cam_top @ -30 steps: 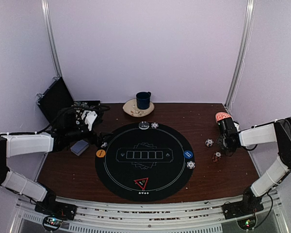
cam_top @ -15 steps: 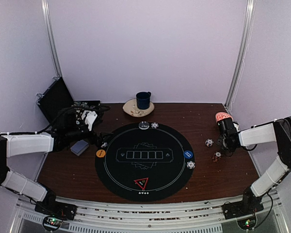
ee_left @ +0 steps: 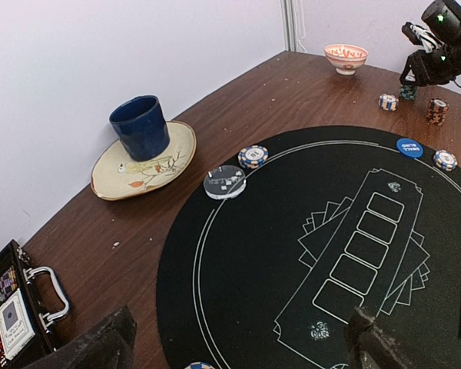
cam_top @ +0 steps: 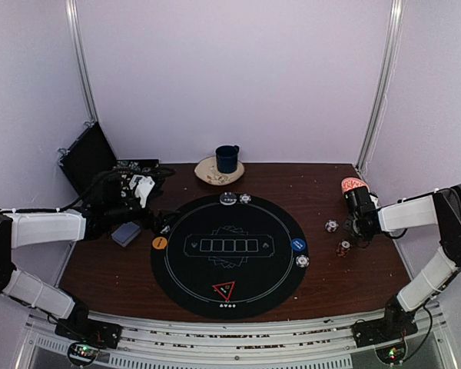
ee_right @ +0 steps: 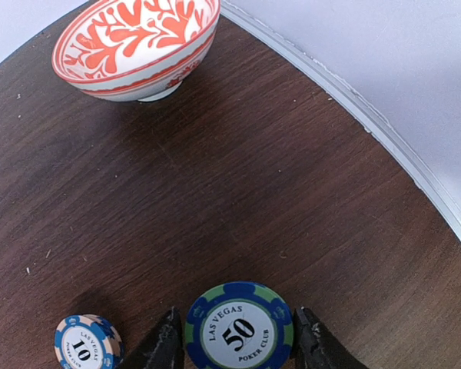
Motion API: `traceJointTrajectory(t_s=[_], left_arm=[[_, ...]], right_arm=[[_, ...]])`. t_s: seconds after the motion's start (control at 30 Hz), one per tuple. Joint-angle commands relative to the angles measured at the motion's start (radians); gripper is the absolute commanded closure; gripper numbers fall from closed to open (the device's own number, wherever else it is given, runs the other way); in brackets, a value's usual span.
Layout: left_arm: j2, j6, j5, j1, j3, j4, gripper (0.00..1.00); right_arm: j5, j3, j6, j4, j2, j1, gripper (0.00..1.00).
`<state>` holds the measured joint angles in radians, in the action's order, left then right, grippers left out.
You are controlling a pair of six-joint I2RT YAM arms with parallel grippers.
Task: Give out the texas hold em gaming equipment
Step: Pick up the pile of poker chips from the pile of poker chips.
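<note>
Left fingers [ee_left: 92, 346] wide | right fingers [ee_right: 163, 342] flank green chip [ee_right: 239, 327], grip unclear | wood table [ee_right: 215, 192] | lilac walls [cam_top: 230, 77]

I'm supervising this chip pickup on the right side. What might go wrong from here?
The right gripper straddles the green 50 chip by its rim only; it might slip or flip out as the jaws close. The 10 chip lies close beside one finger and may get nudged.

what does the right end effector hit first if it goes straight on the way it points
Probably the blue-green 50 chip, lying between the jaws of the right end effector; beyond it, bare table, then the red-patterned bowl.
</note>
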<state>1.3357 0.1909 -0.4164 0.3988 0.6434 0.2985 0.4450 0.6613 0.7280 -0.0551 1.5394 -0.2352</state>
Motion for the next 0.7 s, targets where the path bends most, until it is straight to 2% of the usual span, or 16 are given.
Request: traceJointTrajectory(t_s=[0.0, 0.47, 0.67], left_arm=[[0.012, -0.009, -0.012, -0.005, 0.015, 0.044, 0.02], [0.007, -0.011, -0.004, -0.004, 0.013, 0.045, 0.02], [0.011, -0.010, -0.002, -0.004, 0.015, 0.045, 0.02]], right_arm=[[0.011, 0.014, -0.004, -0.002, 0.014, 0.006, 0.53], [0.017, 0.018, -0.002, -0.015, 0.007, 0.007, 0.64], [0.014, 0.018, -0.003, -0.019, 0.003, 0.006, 0.75]])
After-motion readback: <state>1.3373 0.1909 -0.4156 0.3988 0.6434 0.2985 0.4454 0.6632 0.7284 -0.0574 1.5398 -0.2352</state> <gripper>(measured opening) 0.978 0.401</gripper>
